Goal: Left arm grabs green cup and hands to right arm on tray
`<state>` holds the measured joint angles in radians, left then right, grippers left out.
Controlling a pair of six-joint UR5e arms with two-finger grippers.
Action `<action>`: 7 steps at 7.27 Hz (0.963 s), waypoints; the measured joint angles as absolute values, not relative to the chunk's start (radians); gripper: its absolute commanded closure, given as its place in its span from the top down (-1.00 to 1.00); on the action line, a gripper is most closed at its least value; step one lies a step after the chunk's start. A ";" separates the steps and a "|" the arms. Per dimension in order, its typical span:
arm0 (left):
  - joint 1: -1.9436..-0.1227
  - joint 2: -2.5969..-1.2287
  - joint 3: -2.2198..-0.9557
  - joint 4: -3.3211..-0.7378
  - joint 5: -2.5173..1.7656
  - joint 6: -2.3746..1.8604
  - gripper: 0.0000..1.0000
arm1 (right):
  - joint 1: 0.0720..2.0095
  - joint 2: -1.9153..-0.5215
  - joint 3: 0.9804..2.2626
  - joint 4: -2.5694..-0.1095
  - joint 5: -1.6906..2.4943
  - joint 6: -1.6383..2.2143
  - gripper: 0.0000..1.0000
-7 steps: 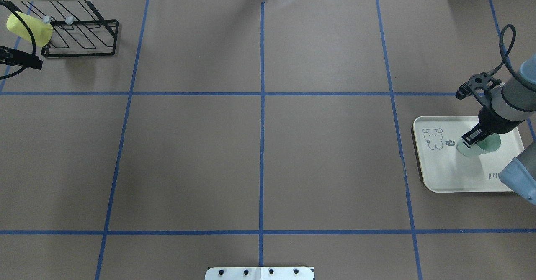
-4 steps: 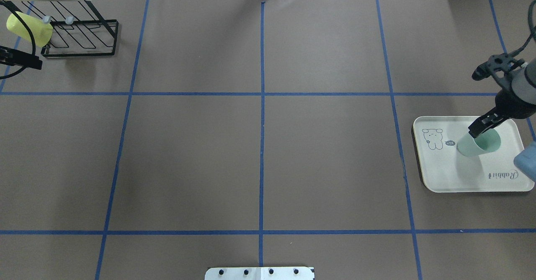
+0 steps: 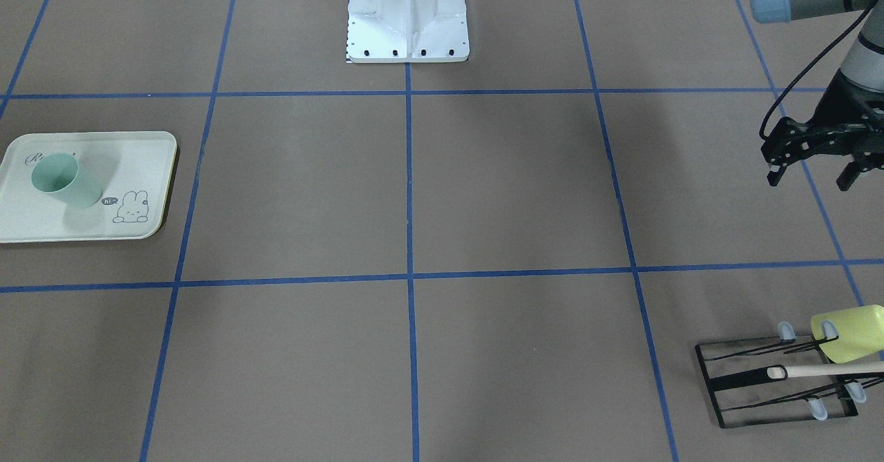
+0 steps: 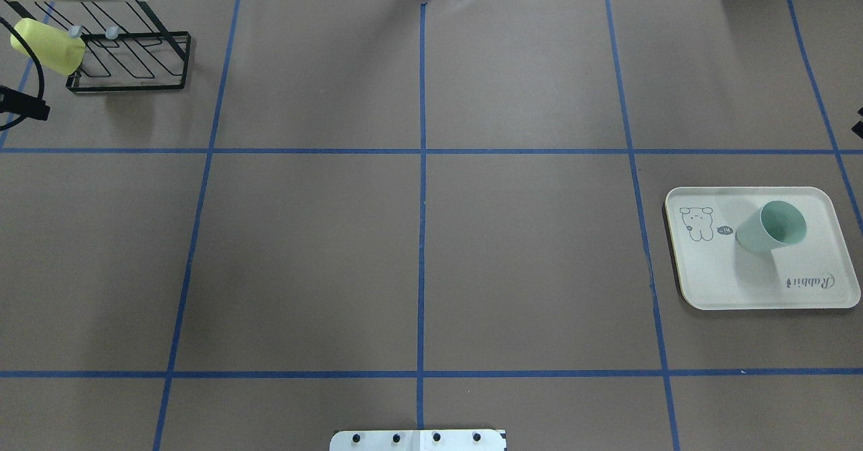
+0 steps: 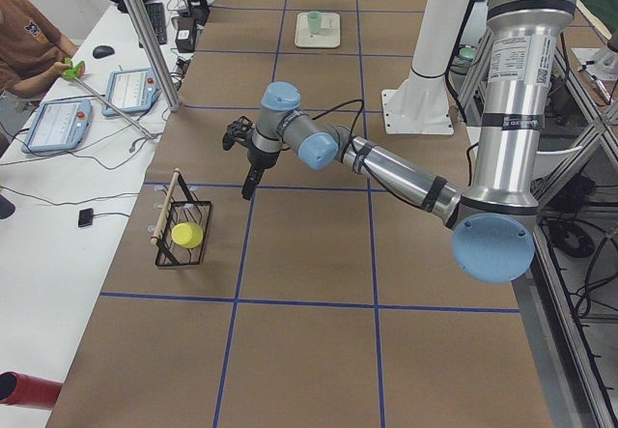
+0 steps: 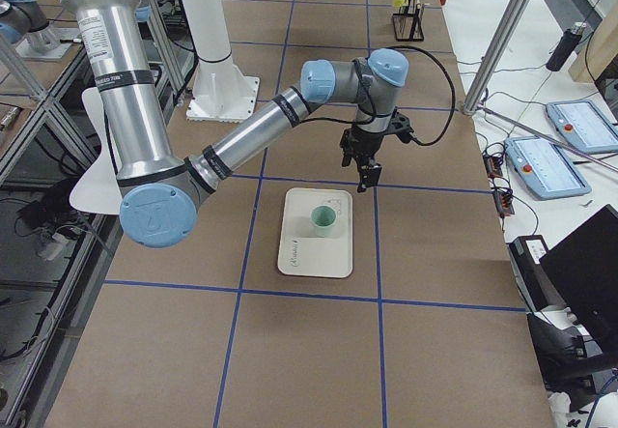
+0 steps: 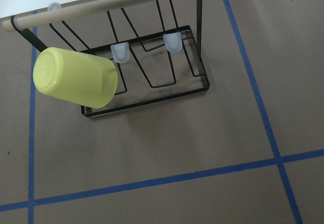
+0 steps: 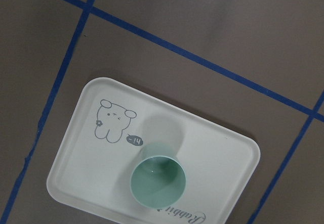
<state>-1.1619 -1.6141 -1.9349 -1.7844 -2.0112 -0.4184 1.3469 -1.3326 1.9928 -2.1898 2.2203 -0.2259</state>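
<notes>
The green cup (image 4: 772,226) stands upright, mouth up, on the tray (image 4: 728,276) at the table's right; nothing holds it. It also shows in the front view (image 3: 63,180) and directly below the right wrist camera (image 8: 158,181). My left gripper (image 3: 808,181) is open and empty, hovering over the table near the rack, far from the cup. My right gripper (image 6: 365,179) shows only in the right side view, raised above the tray's far edge; it is open.
A black wire rack (image 4: 128,60) with a wooden rod stands at the far left corner. A yellow-green cup (image 4: 47,46) hangs on it, seen also from the left wrist (image 7: 76,77). The white robot base (image 3: 407,20) is at the near middle edge.
My right gripper let go of the green cup, lifted and drew away to the right, out of the overhead view. The cup stays upright on the tray. The left arm shifted slightly left.
</notes>
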 measured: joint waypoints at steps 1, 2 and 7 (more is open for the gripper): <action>-1.200 -1.591 -1.927 -1.746 -2.053 -0.299 1.00 | 1.380 -1.339 1.966 -2.133 2.223 -0.239 1.00; -1.248 -1.570 -1.912 -1.728 -2.097 -0.189 1.00 | 1.408 -1.364 1.946 -2.068 2.226 -0.241 1.00; -1.552 -1.510 -1.646 -1.729 -2.343 0.194 1.00 | 1.515 -1.488 1.861 -1.999 2.348 -0.237 1.00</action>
